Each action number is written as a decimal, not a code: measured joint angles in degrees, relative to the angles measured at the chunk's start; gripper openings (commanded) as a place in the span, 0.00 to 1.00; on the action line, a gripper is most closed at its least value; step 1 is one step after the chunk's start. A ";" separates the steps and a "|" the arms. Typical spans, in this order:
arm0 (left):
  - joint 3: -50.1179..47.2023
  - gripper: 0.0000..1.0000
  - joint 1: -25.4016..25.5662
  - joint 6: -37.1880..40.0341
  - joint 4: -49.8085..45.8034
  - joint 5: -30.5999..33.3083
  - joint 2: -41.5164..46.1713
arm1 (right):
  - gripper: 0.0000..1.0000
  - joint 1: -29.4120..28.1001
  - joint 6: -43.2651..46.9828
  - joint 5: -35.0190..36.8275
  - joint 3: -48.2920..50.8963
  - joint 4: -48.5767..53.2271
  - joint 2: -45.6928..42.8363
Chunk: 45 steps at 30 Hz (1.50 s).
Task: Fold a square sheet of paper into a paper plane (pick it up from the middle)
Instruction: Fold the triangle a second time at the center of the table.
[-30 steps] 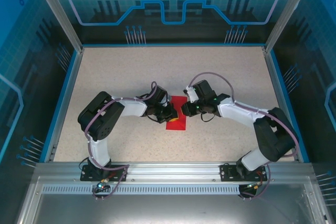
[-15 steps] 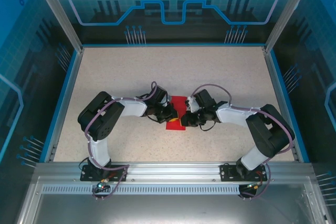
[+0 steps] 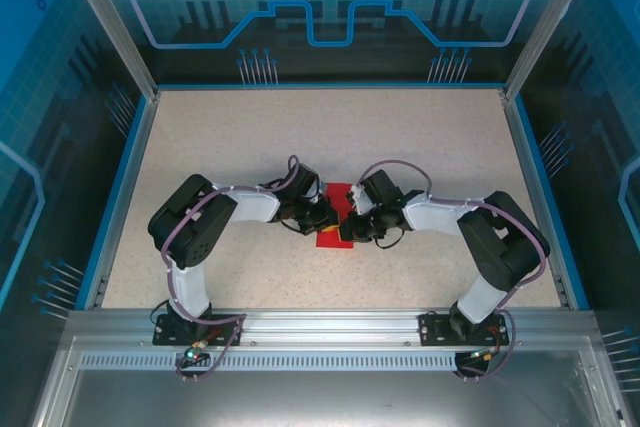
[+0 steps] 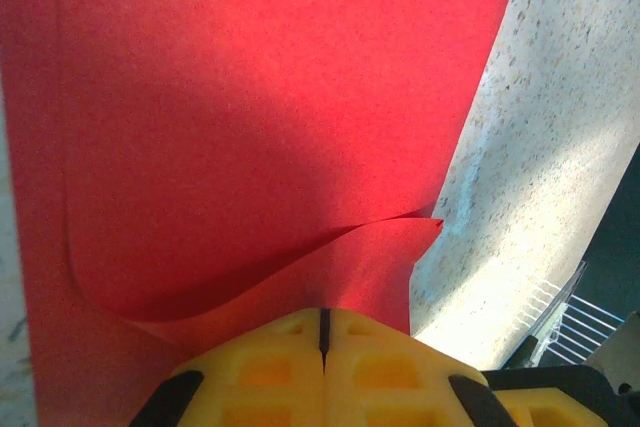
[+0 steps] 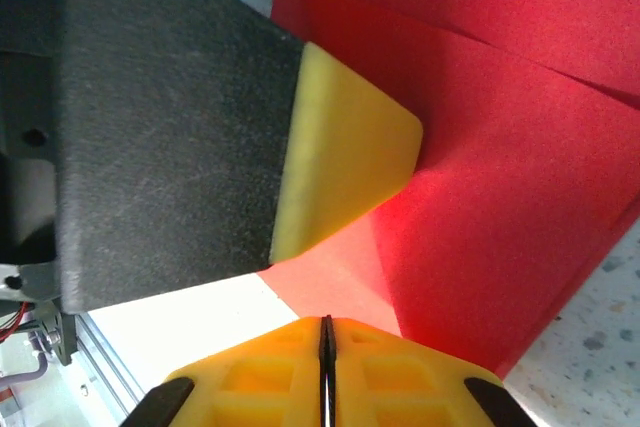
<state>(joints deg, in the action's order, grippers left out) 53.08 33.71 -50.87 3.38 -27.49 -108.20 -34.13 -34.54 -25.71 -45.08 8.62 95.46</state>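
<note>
The square sheet of paper (image 3: 333, 238) is bright red and lies partly folded at the middle of the table, between my two grippers. In the left wrist view the paper (image 4: 250, 97) has a loose upper layer curling up. The left gripper (image 4: 323, 315) is shut, and its yellow tips rest on the paper. In the right wrist view the right gripper (image 5: 325, 323) is also shut, its tips touching a pale lit corner of the paper (image 5: 520, 197). The left arm's yellow-tipped finger (image 5: 350, 147) presses on the sheet just ahead. From above, the left gripper (image 3: 327, 215) and right gripper (image 3: 349, 226) nearly meet.
The speckled beige table (image 3: 250, 137) has a blue raised rim (image 3: 122, 187) on three sides. An aluminium rail (image 3: 320, 332) at the near edge carries the arm bases. Bare tabletop (image 4: 540, 147) lies right of the paper in the left wrist view.
The right arm has moved down and toward the near edge of the table, bringing its gripper onto the right edge of the red paper as the jaws closed. The left arm and gripper have stayed still.
</note>
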 measured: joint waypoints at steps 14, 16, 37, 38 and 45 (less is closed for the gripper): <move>0.00 0.00 0.00 0.20 0.00 0.00 0.00 | 0.10 1.31 -0.42 0.52 1.64 -1.49 2.03; 0.00 0.00 0.00 0.20 0.00 0.00 0.00 | 0.10 1.66 -0.92 -0.26 2.34 -2.73 2.03; 0.00 0.00 0.00 0.22 -0.02 0.00 0.00 | 0.09 1.95 -4.74 -1.79 -1.11 -0.72 1.27; 0.00 0.00 0.00 0.22 -0.02 0.00 0.00 | 0.09 1.95 -5.01 -1.79 -1.40 -0.72 2.01; 0.00 0.00 0.00 0.37 -0.02 0.00 0.00 | 0.10 1.95 -5.77 -1.73 -0.92 -0.46 4.46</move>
<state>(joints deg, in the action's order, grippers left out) 53.08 33.71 -50.50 3.36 -27.49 -108.20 -32.18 -40.32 -27.44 -46.00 8.16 99.92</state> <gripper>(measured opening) 0.061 0.095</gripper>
